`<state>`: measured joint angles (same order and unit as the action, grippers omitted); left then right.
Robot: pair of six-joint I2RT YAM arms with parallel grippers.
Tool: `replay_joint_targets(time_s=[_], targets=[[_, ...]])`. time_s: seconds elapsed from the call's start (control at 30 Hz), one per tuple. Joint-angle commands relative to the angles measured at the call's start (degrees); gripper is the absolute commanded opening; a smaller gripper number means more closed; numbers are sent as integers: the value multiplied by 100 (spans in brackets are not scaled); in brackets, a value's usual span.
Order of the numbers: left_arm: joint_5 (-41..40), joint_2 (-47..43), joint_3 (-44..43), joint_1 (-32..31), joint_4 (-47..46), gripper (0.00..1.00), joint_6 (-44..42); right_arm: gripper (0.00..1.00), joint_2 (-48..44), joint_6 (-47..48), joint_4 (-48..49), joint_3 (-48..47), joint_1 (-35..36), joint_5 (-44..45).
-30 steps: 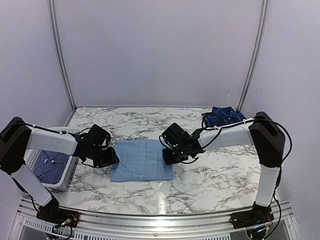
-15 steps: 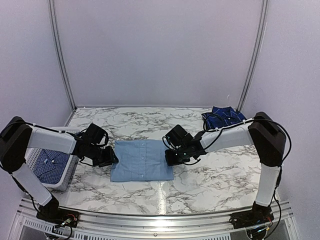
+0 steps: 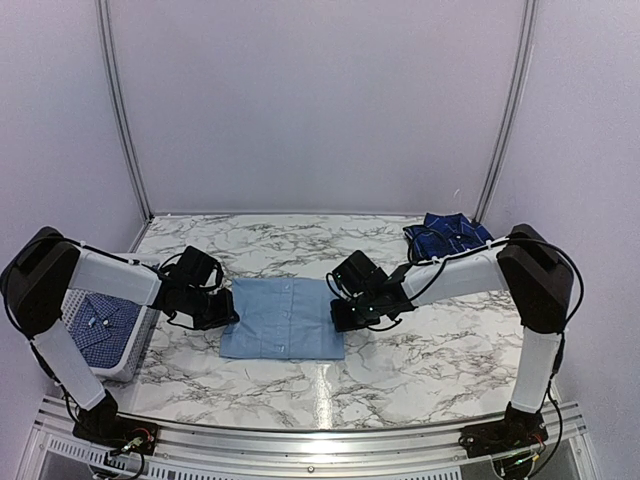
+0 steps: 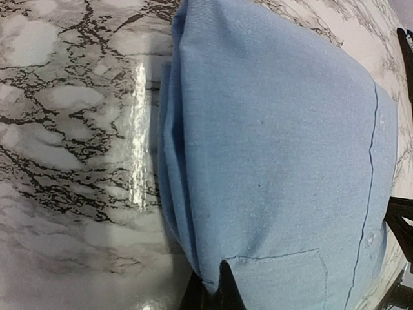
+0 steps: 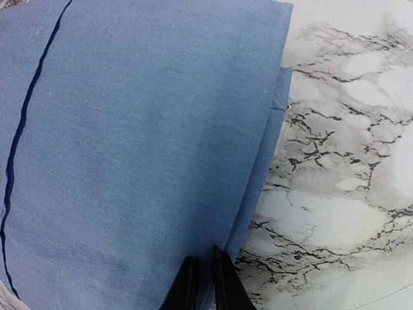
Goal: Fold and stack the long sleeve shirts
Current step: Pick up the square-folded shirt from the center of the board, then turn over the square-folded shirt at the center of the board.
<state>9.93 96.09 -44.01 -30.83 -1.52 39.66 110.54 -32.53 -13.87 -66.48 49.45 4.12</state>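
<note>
Light blue shirt (image 3: pixel 285 320) lies as a flat folded rectangle mid tabletop (image 3: pixel 430 350), a bit toward the near edge, button line up the middle. Left jaws are together on its left edge, and the wrist view shows the tips pinched onto the folded cloth. Right jaws are clamped on the right edge, with a thin slip of cloth between the tips.

Navy plaid shirt (image 3: pixel 445 235) sits at the far right corner, well apart. Check shirt (image 3: pixel 100 330) is in the white basket (image 3: pixel 135 362) at the left edge, not folded yet by the look of it.

Step in hand looks like picking up the folded shirt by both sides, either for a last fold or to carry it to the stack. Can't tell which.

To do it well:
- Check you've got every layer. The right wrist view shows a lower layer sticking out past the top one, so a shallow pinch could take only the top and the fold will open
- Raise both sides together at the same height, no pulling apart, or the fold stretches out
- Lift it free of the tabletop before you move sideways, dragging will wrinkle it
- If it goes onto the navy plaid one, line up the edges and lower it flat before you let go
</note>
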Motion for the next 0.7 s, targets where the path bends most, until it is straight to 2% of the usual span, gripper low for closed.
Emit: replay_joint_targets(time_s=[0.0, 0.4, 0.57, 0.67], targets=[[-158, -120, -32, -39, 568, 0, 4, 10, -92, -13, -195, 63, -23, -104], [-232, -1059, -823, 109, 1868, 0, -603, 10, 119, -63, 27, -329, 208, -310], [-38, -1292, -1090, 297, 2247, 0, -826, 11, 285, -113, 126, -576, 225, -350], [141, -1390, -1403, 455, 2567, 0, -1102, 11, 503, -137, 300, -867, 252, -690]])
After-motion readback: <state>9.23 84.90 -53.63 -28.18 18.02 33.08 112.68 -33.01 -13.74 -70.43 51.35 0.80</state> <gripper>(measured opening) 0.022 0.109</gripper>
